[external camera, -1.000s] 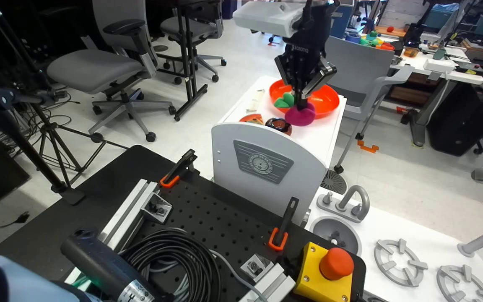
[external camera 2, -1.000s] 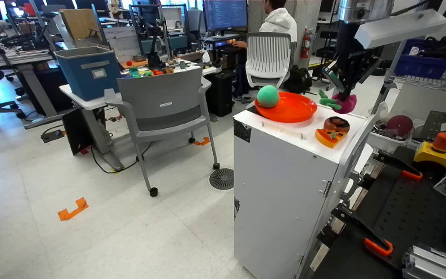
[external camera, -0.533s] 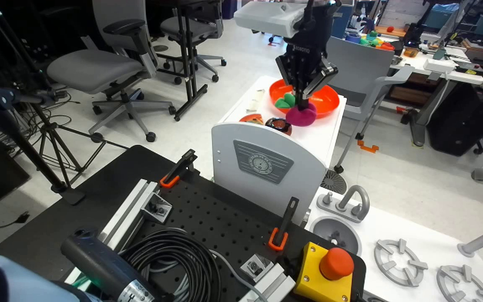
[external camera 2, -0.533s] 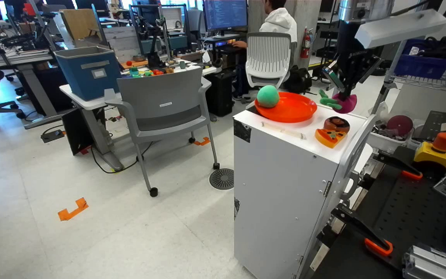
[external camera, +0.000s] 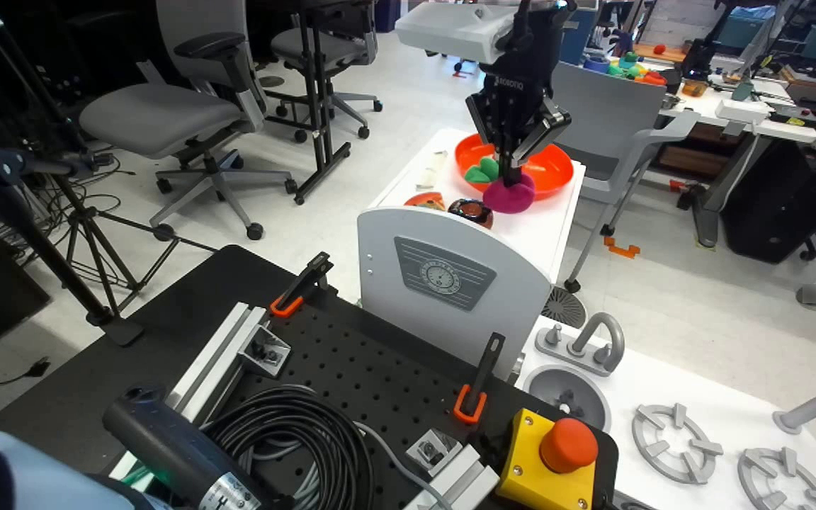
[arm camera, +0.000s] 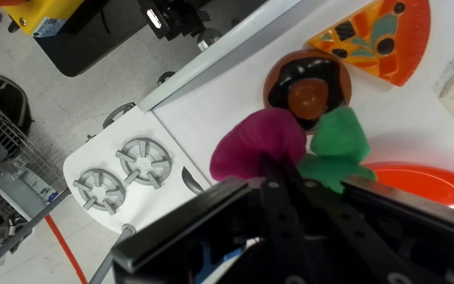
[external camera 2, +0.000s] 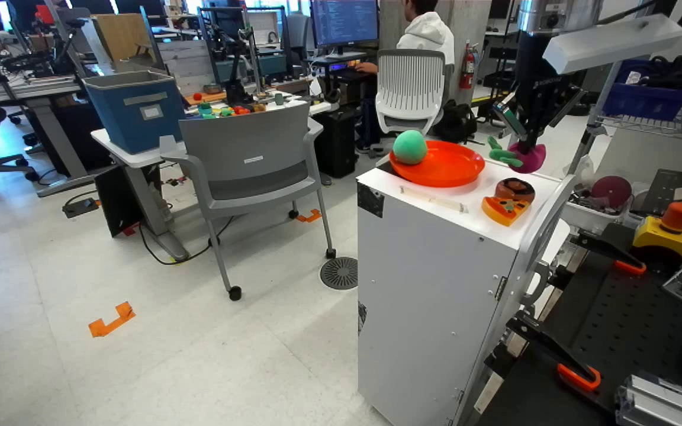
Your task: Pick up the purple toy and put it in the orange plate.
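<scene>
Cabinet bears one orange plate; jaws grip one purple toy.

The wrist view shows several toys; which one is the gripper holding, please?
The purple toy: the gripper grips it, while the round brown toy and pizza slice lie on the white top.

Wrist view: orange plate cut off right; end effector partly hides purple toy.

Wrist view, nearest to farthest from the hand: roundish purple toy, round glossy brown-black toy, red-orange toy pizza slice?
1. Purple toy: gripped by the hand.
2. Brown-black toy: higher in frame, partly hidden by purple toy.
3. Pizza slice: upper right, beyond both.
</scene>
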